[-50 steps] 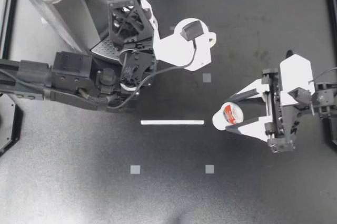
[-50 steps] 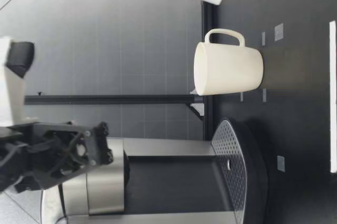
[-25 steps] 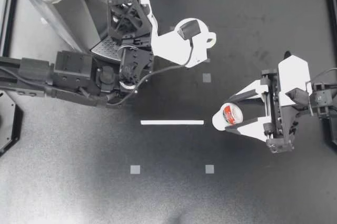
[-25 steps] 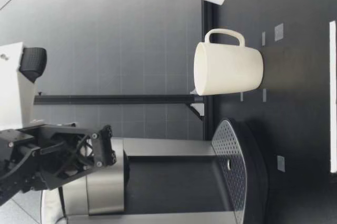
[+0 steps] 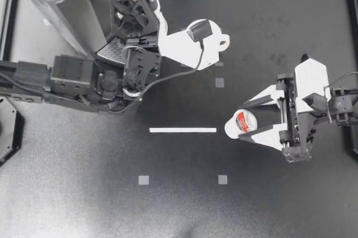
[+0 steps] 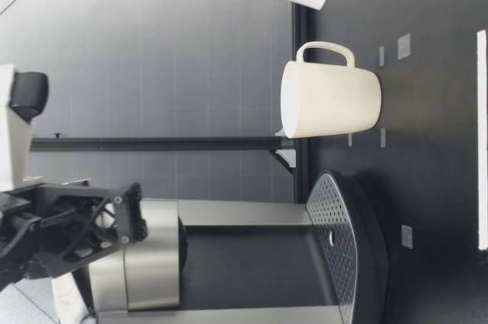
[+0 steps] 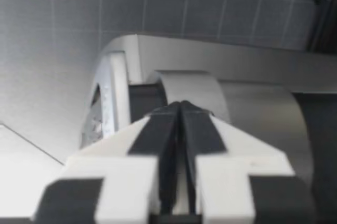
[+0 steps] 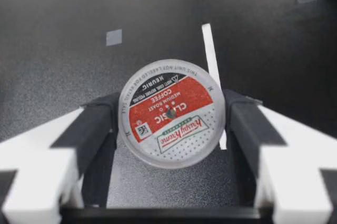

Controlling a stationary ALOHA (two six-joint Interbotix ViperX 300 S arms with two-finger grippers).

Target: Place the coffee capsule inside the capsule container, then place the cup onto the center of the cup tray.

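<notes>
Round coffee capsule with red-and-white foil lid [image 5: 244, 121] sits clamped from both sides in my right gripper [image 5: 239, 124], right of centre, same spot as half a second ago. Only my left gripper [image 5: 199, 30] shifts: pinched closed, empty, drifting slightly at the silver coffee machine [image 5: 61, 3], probably to open it. White ceramic mug [image 6: 332, 99] untouched, right of the perforated cup tray [image 6: 335, 217]. Capsule container unseen; machine top cut off.

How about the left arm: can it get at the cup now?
Probably yes: the cup stands free, and the left pincer hangs shut, high at the coffee machine; it must move across, turn, open and descend.
</notes>
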